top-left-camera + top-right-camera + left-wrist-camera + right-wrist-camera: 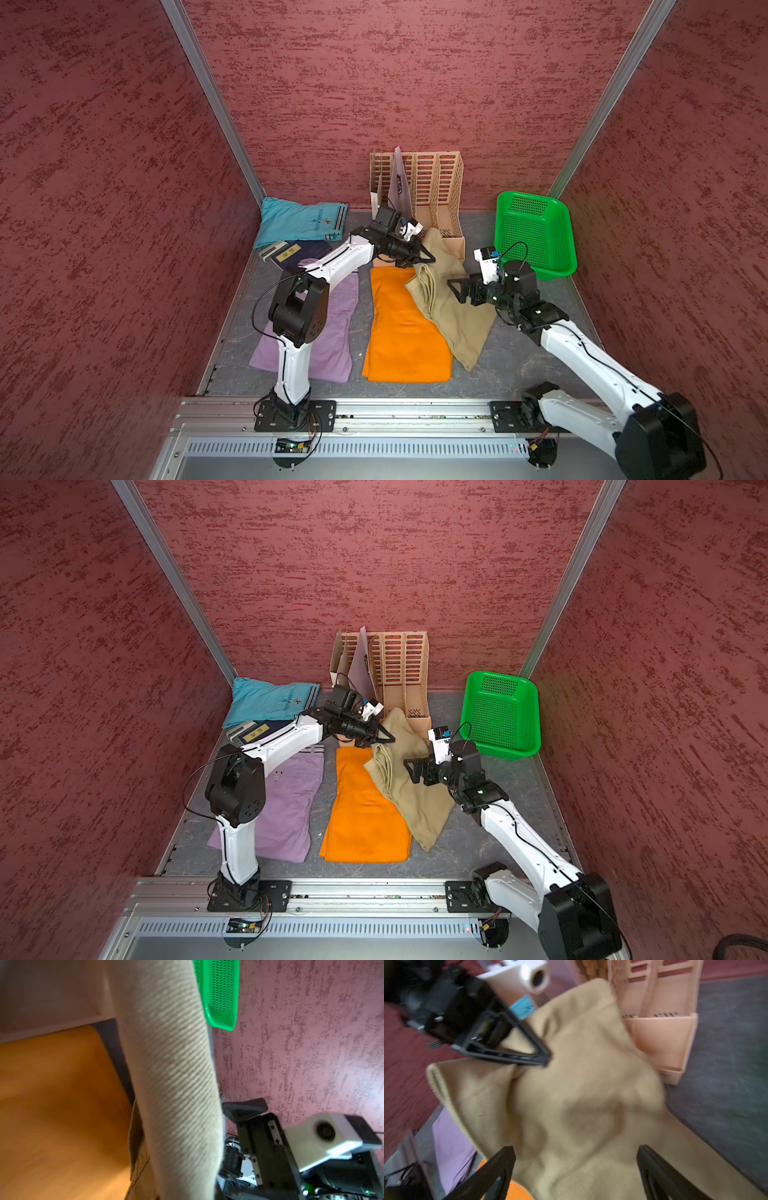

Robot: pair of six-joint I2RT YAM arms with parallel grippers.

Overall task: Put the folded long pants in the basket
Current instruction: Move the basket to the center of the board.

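The khaki folded long pants [453, 316] [415, 800] lie slanted across the orange pair [405, 332] [365, 812]. My left gripper [430, 259] [390, 739] is shut on the khaki pair's far end, which is raised and bunched [581, 1043]. In the left wrist view khaki cloth [176, 1084] hides the jaws. My right gripper [455, 289] [575, 1151] is open, just above the khaki cloth's middle, holding nothing. Lilac pants [332, 332] lie under the left arm, and turquoise pants [299, 220] in the far left corner. The green basket [536, 237] [498, 717] [220, 991] leans tilted at the far right.
A beige slotted file organizer [436, 187] stands against the back wall, right behind the raised khaki end. A dark blue booklet [299, 253] lies beside the turquoise pants. Red walls close in on three sides; the metal rail [395, 409] runs along the front.
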